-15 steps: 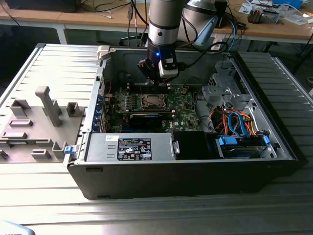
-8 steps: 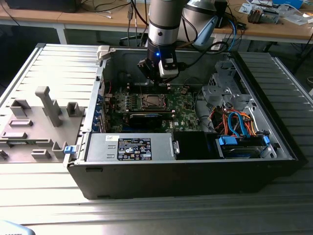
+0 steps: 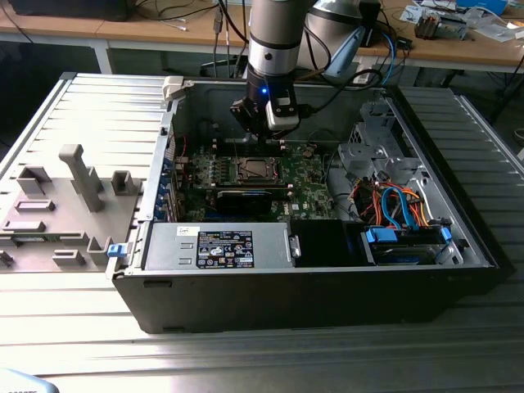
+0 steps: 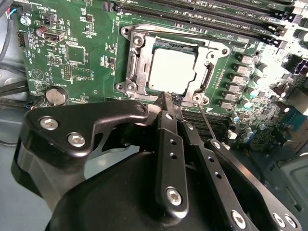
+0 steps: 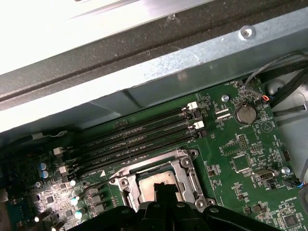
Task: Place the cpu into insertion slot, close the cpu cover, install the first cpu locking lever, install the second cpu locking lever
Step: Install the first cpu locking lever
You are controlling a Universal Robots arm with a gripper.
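The cpu [image 4: 172,70] lies with its dull silver top up inside the insertion slot [image 3: 256,169] on the green motherboard [image 4: 82,57]. The cpu cover [image 4: 133,65] lies flat around it as a silvery frame. My gripper [image 4: 168,99] hovers right at the socket's far edge with its black fingers [image 4: 169,139] pressed together and nothing visibly between them. A thin wire locking lever [image 4: 206,121] stands free beside the fingers. In the first wrist view the gripper [image 5: 163,188] hangs over the slot [image 5: 144,185], and the lever [image 5: 98,184] runs along its side. In the exterior view the gripper [image 3: 267,137] reaches into the open computer case.
Long memory slots [image 5: 139,139] run beside the socket, and a coin battery [image 4: 56,95] sits on the board. A black expansion card [image 3: 246,196], power supply [image 3: 217,246] and cabled drive cage [image 3: 397,209] crowd the case. A grey fixture tray [image 3: 57,205] lies at the exterior view's left.
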